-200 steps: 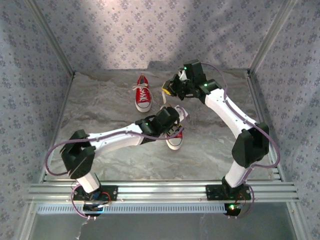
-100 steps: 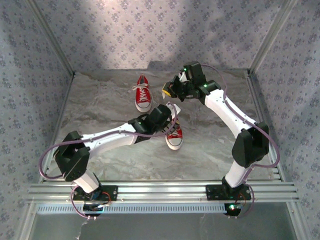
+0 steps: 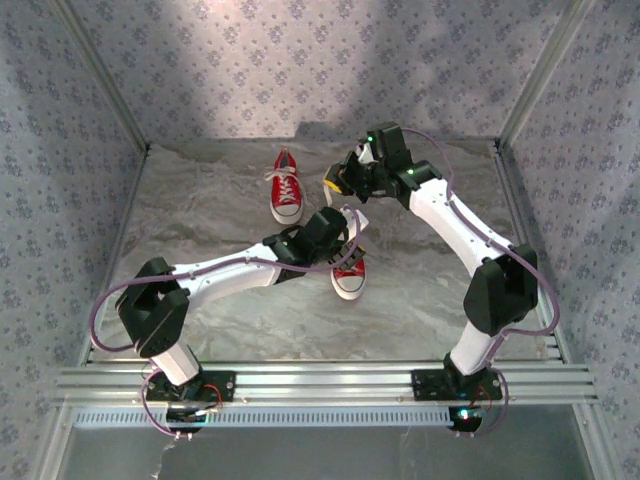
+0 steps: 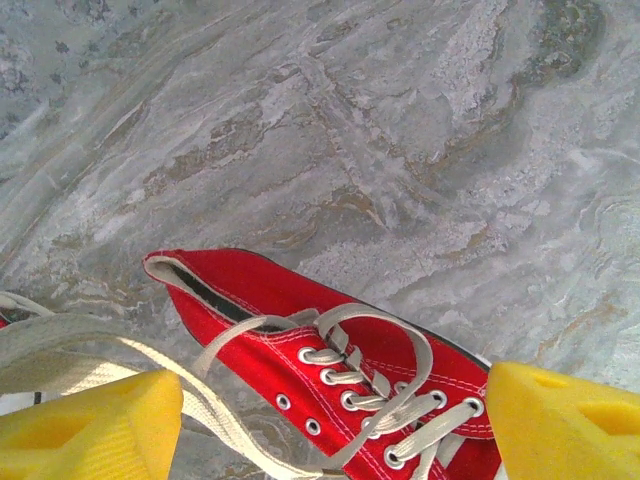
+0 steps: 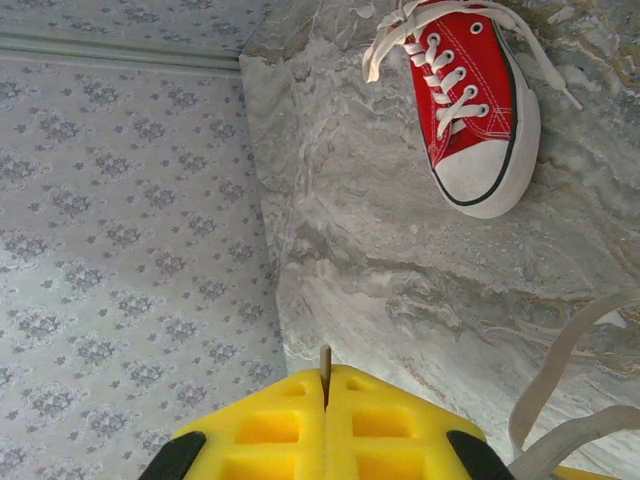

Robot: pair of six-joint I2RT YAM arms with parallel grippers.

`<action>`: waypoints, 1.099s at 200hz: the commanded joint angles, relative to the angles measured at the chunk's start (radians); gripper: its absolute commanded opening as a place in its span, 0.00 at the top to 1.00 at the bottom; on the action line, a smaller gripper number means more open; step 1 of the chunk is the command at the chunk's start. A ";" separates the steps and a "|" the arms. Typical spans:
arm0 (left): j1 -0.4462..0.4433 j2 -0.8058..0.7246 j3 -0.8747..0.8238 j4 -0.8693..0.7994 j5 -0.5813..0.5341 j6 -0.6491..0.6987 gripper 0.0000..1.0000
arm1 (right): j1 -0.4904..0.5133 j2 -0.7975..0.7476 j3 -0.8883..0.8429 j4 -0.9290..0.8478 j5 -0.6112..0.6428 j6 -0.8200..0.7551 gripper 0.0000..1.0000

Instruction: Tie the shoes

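Observation:
Two red shoes lie on the marbled table. The far shoe point(image 3: 286, 195) point(image 5: 470, 90) lies toe toward me with loose white laces. The near shoe point(image 3: 349, 278) point(image 4: 260, 300) is partly under my left gripper point(image 3: 345, 235) point(image 4: 332, 400), which hovers open over its eyelets, the yellow fingers point(image 4: 90, 425) on either side. One white lace point(image 4: 60, 340) runs across the left finger. My right gripper point(image 3: 338, 180) point(image 5: 325, 385) is raised behind the near shoe and shut on a lace tip point(image 5: 324, 360) that pokes out between the pads. Slack lace point(image 5: 545, 390) hangs beside it.
Patterned cloth walls point(image 5: 120, 200) close in the table on three sides. An aluminium rail point(image 3: 320, 380) with both arm bases runs along the near edge. Open marbled surface point(image 3: 200, 210) lies left of the shoes.
My left gripper has moved a little away from the bases, over the near shoe's laces, and its jaws have narrowed slightly. The right arm has held still.

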 commanded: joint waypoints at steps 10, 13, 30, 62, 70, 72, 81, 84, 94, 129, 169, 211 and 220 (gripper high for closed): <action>0.001 0.020 0.032 0.035 -0.028 0.058 0.21 | 0.016 -0.037 0.014 0.007 -0.037 -0.003 1.00; 0.001 0.020 0.031 0.037 -0.031 0.061 0.21 | 0.017 -0.038 0.015 0.006 -0.037 -0.004 1.00; 0.001 0.015 0.026 0.058 -0.028 0.066 0.20 | 0.024 -0.039 0.020 0.002 -0.037 -0.005 1.00; 0.001 -0.016 -0.019 0.137 0.005 0.063 0.20 | 0.035 -0.033 0.028 0.001 -0.049 -0.007 1.00; 0.001 -0.024 -0.031 0.152 0.013 0.066 0.20 | 0.034 -0.034 0.030 0.000 -0.049 -0.006 1.00; 0.000 -0.025 -0.034 0.155 0.013 0.067 0.20 | 0.035 -0.033 0.030 -0.001 -0.050 -0.007 1.00; 0.001 -0.032 -0.043 0.167 0.015 0.073 0.20 | 0.035 -0.034 0.030 0.000 -0.049 -0.008 1.00; 0.001 -0.033 -0.049 0.173 0.015 0.077 0.20 | 0.035 -0.034 0.030 0.000 -0.049 -0.008 1.00; 0.000 -0.038 -0.061 0.186 0.009 0.087 0.20 | 0.034 -0.036 0.030 -0.001 -0.050 -0.007 1.00; 0.003 -0.045 -0.084 0.219 0.018 0.114 0.20 | 0.038 -0.035 0.036 -0.005 -0.053 -0.007 1.00; 0.002 -0.084 -0.181 0.361 0.071 0.172 0.21 | 0.039 -0.037 0.045 -0.005 -0.064 -0.001 1.00; -0.005 -0.094 -0.267 0.473 0.057 0.304 0.21 | 0.039 -0.039 0.054 -0.017 -0.062 -0.005 1.00; -0.005 -0.095 -0.278 0.491 0.054 0.321 0.21 | 0.039 -0.037 0.054 -0.017 -0.061 -0.006 1.00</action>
